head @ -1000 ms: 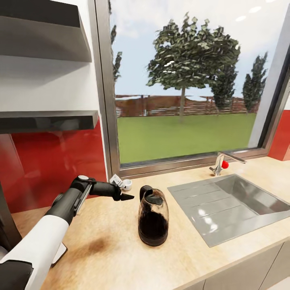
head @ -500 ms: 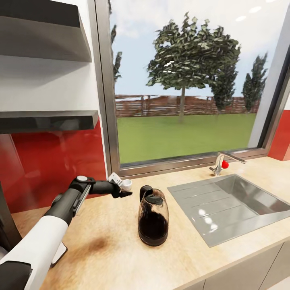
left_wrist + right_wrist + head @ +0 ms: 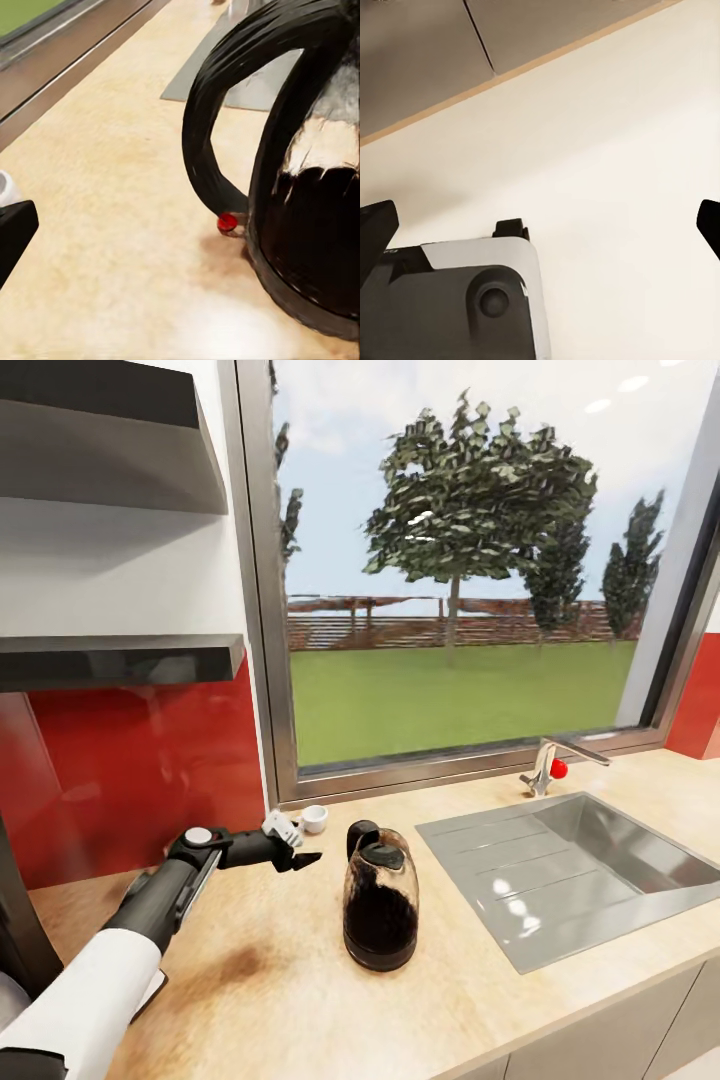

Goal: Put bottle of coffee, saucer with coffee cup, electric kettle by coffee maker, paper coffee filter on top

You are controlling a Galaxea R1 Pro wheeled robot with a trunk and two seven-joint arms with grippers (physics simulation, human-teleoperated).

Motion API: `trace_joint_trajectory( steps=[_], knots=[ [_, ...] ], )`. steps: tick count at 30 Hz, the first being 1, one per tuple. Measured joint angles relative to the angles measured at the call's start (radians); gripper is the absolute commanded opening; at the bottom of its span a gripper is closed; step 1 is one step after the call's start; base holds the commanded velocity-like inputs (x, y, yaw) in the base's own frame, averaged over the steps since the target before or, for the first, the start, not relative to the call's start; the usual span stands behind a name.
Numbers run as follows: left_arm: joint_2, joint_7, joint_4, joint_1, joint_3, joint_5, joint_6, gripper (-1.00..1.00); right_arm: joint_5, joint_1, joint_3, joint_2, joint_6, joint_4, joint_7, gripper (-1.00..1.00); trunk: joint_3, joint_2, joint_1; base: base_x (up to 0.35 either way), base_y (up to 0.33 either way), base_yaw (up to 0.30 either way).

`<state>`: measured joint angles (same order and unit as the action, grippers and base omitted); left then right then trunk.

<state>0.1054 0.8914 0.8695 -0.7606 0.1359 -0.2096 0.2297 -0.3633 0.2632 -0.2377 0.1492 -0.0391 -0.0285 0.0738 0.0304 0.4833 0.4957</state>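
Observation:
A glass electric kettle (image 3: 380, 900) with a black base, lid and handle stands upright in the middle of the beige countertop (image 3: 250, 980). In the left wrist view the kettle's (image 3: 300, 195) curved handle looms close, a small red switch at its foot. My left gripper (image 3: 300, 855) hovers just left of the kettle's handle, open and holding nothing; one black fingertip (image 3: 11, 232) shows. A small white coffee cup (image 3: 314, 818) sits behind the gripper by the window frame. My right gripper (image 3: 542, 225) hangs open over pale floor beside the robot's base (image 3: 465, 300).
A steel sink (image 3: 590, 860) with a tap (image 3: 560, 760) lies right of the kettle. Two dark shelves (image 3: 110, 655) hang on the wall at the left above a red backsplash. A wide window runs behind the counter. Cabinet fronts (image 3: 510, 45) show in the right wrist view.
My left arm has drawn back to the left and dipped a little, away from the white cup. The cup and the kettle have stayed where they were.

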Motion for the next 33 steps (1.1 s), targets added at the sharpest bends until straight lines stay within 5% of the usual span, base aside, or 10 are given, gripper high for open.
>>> trace_joint_trajectory(
  steps=[10, 33],
  knots=[
    [-0.01, -0.114, -0.073, 0.018, 0.0, 0.008, -0.078, 1.0, 0.002, 0.0, 0.0, 0.002, 0.0, 0.002, 0.0, 1.0, 0.0, 0.0, 0.0, 0.0, -0.02, 0.0],
    [-0.015, -0.126, -0.081, 0.026, 0.0, 0.014, -0.078, 1.0, 0.003, 0.0, 0.0, 0.001, 0.003, 0.003, -0.001, 1.0, 0.0, 0.0, 0.0, 0.027, -0.047, 0.0]
  ],
)
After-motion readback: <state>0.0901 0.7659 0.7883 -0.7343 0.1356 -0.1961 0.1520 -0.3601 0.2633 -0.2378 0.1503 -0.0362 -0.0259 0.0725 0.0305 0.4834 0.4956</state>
